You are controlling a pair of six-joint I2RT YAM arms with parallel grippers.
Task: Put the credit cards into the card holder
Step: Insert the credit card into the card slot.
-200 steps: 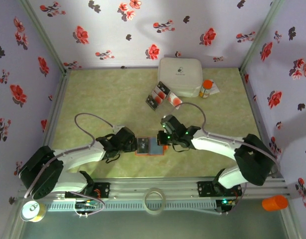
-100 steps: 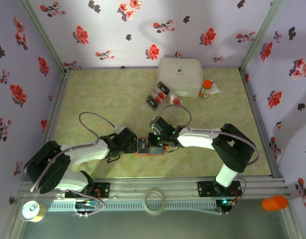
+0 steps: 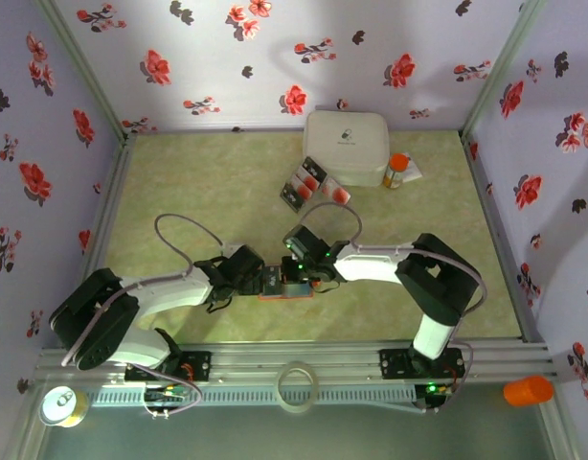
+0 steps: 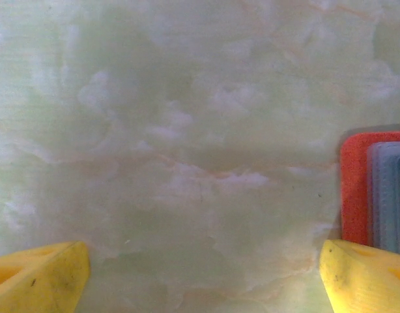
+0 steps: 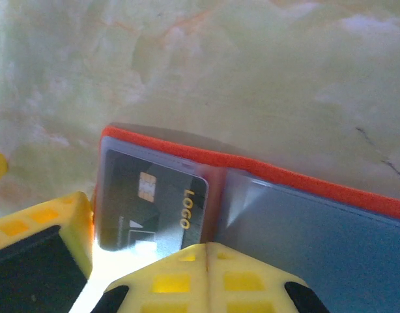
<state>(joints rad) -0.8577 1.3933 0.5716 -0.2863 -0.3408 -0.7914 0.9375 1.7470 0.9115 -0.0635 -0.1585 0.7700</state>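
The orange card holder point(image 3: 286, 290) lies open near the table's front, between the two grippers. In the right wrist view its orange rim point(image 5: 252, 171) frames clear pockets, and a black credit card point(image 5: 154, 202) with a chip and gold "LOGO" sits in the left pocket. My right gripper point(image 5: 206, 246) is shut with nothing between its fingers, its tips over the holder's middle fold. My left gripper point(image 4: 203, 280) is open wide over bare table, with the holder's edge point(image 4: 356, 189) beside its right finger. More credit cards point(image 3: 304, 184) lie loose further back.
A big white rounded box point(image 3: 346, 146) stands at the back, with an orange-capped pill bottle point(image 3: 397, 171) beside it. A tape roll point(image 3: 297, 385) and an orange cup point(image 3: 529, 390) sit off the table's front rail. Flowered walls close in three sides.
My right arm has swung left, bringing its shut gripper over the holder. My left gripper has barely moved beside the holder's left side, staying open.
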